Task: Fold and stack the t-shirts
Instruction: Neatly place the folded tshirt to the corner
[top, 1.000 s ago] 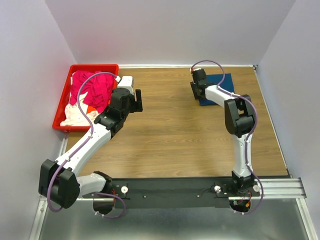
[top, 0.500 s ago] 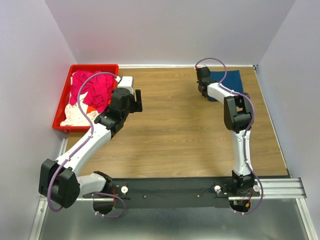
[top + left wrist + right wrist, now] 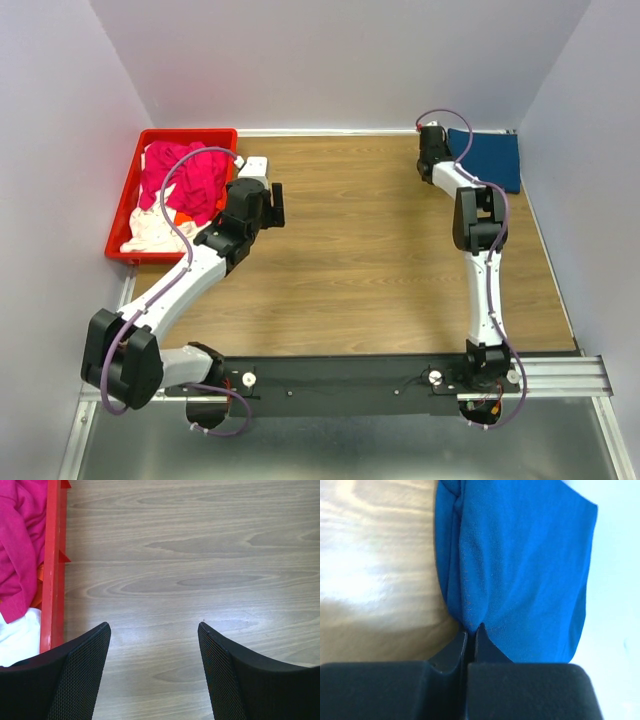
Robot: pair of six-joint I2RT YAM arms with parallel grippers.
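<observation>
A folded dark blue t-shirt [image 3: 490, 160] lies at the table's far right corner, its edge against the wall. My right gripper [image 3: 446, 150] is shut against its near left fold; in the right wrist view the empty jaws [image 3: 471, 628] press against the blue cloth [image 3: 520, 570]. More t-shirts sit heaped in the red crate [image 3: 185, 133] at far left: magenta-pink [image 3: 190, 180], white [image 3: 150, 230] and a bit of orange [image 3: 180, 213]. My left gripper [image 3: 275, 203] hangs open over bare wood just right of the crate, nothing between its fingers [image 3: 152, 625].
The crate's red wall [image 3: 52, 570] runs along the left of the left wrist view, with magenta cloth [image 3: 20, 540] and white cloth [image 3: 17, 635] behind it. White walls close the table at the back and both sides. Wooden tabletop [image 3: 350, 230] lies between the arms.
My right gripper has closed and pushed the blue t-shirt right and back into the far corner. The left arm has barely moved.
</observation>
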